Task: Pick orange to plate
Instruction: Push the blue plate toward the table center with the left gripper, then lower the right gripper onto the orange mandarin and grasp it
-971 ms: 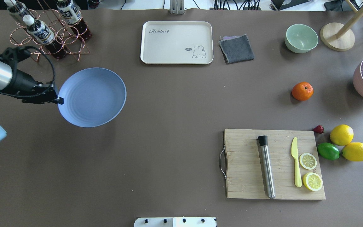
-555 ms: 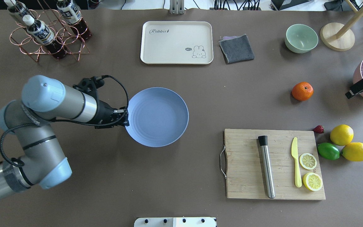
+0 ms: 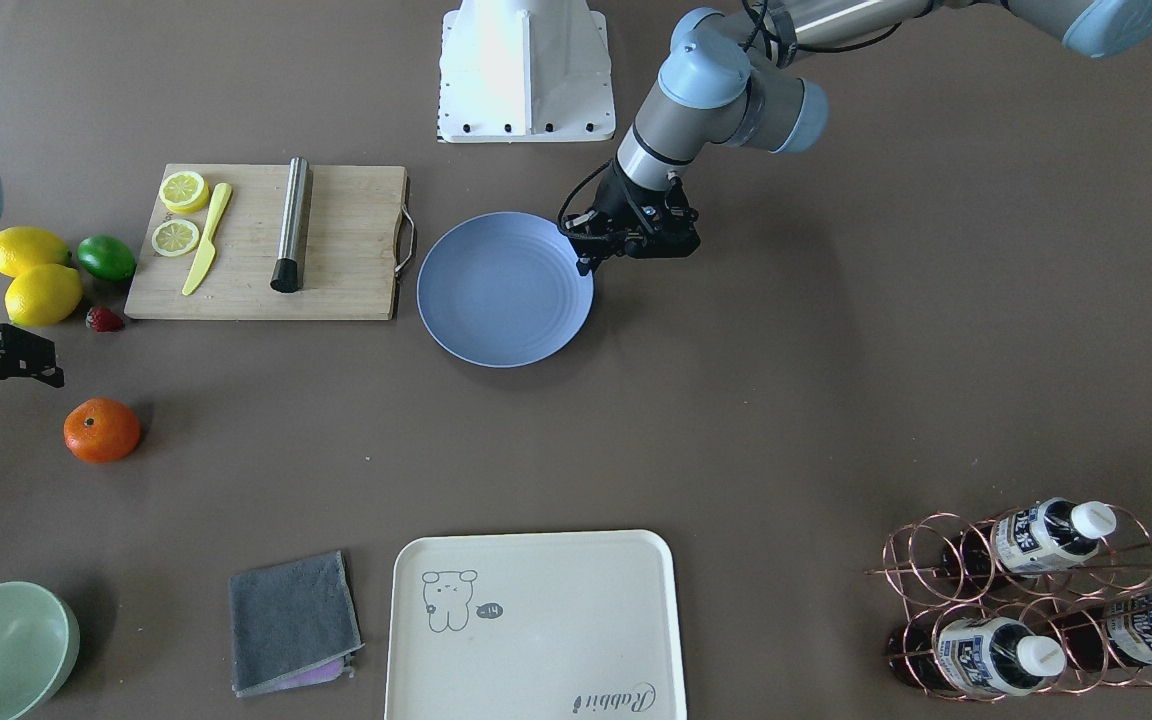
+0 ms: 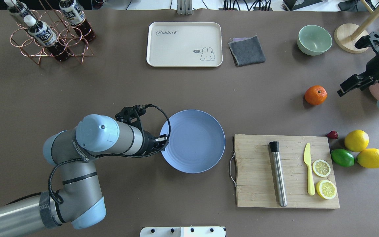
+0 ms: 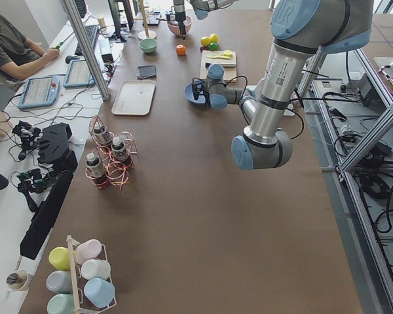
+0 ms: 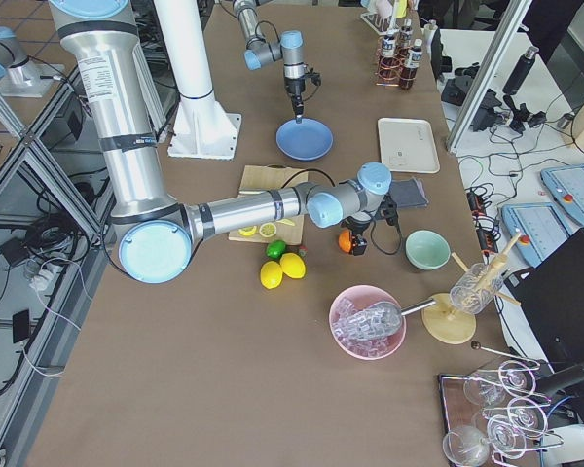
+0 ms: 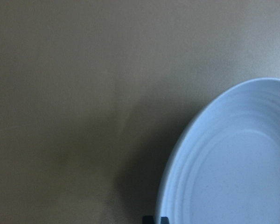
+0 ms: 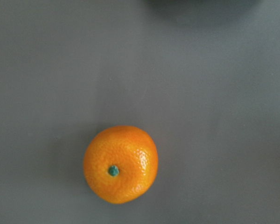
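Observation:
The periwinkle-blue plate (image 4: 192, 141) sits at the table's middle, just left of the cutting board. My left gripper (image 4: 164, 141) is shut on its left rim, and its fingertips (image 7: 154, 219) show at the bottom of the left wrist view beside the plate (image 7: 233, 177). The orange (image 4: 315, 95) lies alone on the brown mat at the right and shows stem-up in the right wrist view (image 8: 120, 164). My right gripper (image 4: 341, 91) hangs open a little to the right of the orange, not touching it. The front view shows the same gripper (image 3: 41, 368) up and to the left of the orange (image 3: 102, 430).
A wooden cutting board (image 4: 258, 171) with a steel tube, a yellow knife and lemon slices lies right of the plate. Two lemons (image 4: 356, 140), a lime (image 4: 342, 157) and a strawberry (image 4: 332, 134) lie beyond it. At the back stand a green bowl (image 4: 314, 39), a cream tray (image 4: 184, 44), a cloth (image 4: 247, 50) and a bottle rack (image 4: 49, 36).
My left arm has carried the plate from the far left to the table's middle, nearer the robot. My right gripper has come in from the right edge toward the orange.

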Tool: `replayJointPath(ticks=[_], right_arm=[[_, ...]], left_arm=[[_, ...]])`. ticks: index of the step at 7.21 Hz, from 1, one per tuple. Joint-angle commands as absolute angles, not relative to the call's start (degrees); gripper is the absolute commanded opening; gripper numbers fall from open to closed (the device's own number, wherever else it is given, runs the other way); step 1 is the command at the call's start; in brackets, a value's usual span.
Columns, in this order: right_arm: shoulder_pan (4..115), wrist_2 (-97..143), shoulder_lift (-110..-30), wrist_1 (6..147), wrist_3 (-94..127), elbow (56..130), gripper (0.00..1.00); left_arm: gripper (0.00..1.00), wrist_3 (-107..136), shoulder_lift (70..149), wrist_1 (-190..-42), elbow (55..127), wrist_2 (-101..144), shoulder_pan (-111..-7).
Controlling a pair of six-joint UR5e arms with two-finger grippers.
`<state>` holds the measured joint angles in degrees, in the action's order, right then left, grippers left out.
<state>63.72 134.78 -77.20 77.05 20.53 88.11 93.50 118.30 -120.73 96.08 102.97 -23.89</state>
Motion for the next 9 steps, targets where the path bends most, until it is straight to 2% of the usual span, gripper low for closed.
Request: replayJointPath(ticks=[1,3,4,5,7,9], right_arm=[[60.6,131.9,-75.9,74.7,25.4,87.0,1.00],[59.0,131.7,-75.9,74.7,26.5,86.7,1.00],[58.3,130.4,-75.7,74.6,26.6,86.6,1.00],[57.0,126.6,-75.5,74.5,26.6,86.6,1.00],[56.4,125.1,-74.6,74.4,26.5,84.9,0.98],[56.0,124.7,-73.6,73.2,26.7,83.3,0.86]], left_arm=[[0.00,90.1,118.0,-120.8,95.3,102.9,-25.2],[0.00,90.2,117.0,-121.1,94.7,102.8,-25.3],[0.39,90.4,116.9,-121.1,94.8,102.8,-25.3],[0.72,90.5,116.9,-121.1,94.9,102.7,-25.1],[0.76,90.5,116.9,-121.1,95.0,102.7,-25.0],[0.77,90.6,116.8,-121.0,95.0,102.5,-24.9]])
